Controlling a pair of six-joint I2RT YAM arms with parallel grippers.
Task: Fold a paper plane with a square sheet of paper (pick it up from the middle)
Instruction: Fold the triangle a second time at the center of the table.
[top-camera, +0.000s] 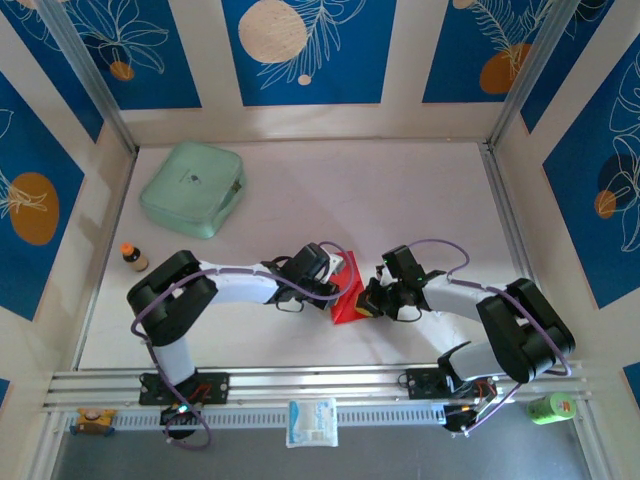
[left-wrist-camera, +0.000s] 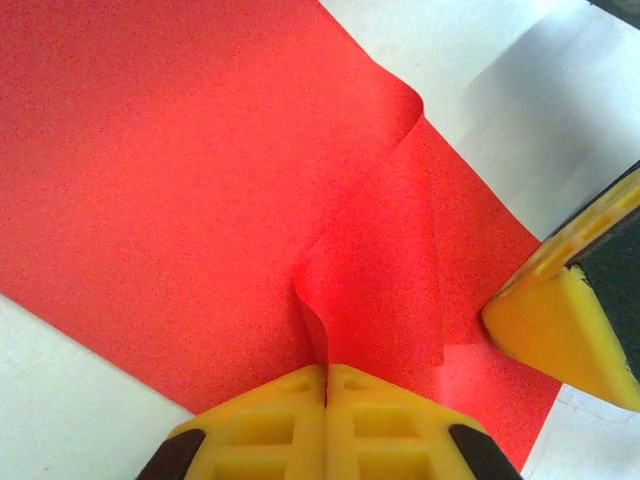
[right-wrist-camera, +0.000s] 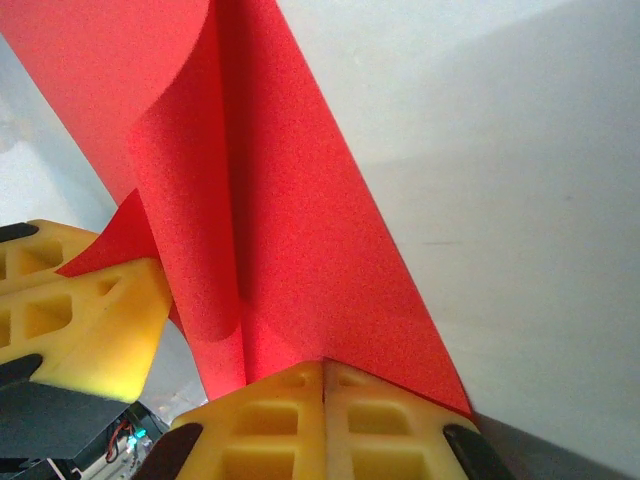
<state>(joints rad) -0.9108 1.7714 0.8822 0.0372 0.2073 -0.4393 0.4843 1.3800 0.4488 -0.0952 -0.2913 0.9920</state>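
Observation:
The square sheet of paper (top-camera: 346, 298) is bright red and lies near the table's front middle, bunched between my two grippers. My left gripper (top-camera: 338, 272) comes in from the left. In the left wrist view its yellow fingers (left-wrist-camera: 326, 372) are shut on a raised ridge pinched up from the sheet (left-wrist-camera: 180, 180). My right gripper (top-camera: 370, 300) meets it from the right. In the right wrist view it is shut (right-wrist-camera: 325, 365) on the sheet's edge, and the paper (right-wrist-camera: 280, 200) curls up into a loose roll. Each gripper's fingers show in the other's view (left-wrist-camera: 555, 335) (right-wrist-camera: 90, 310), close beside the sheet.
A mint-green case (top-camera: 193, 187) sits at the back left of the table (top-camera: 420, 200). A small orange-capped bottle (top-camera: 133, 257) stands by the left wall. A white packet (top-camera: 312, 421) lies on the front rail, with a green object (top-camera: 550, 407) at the front right.

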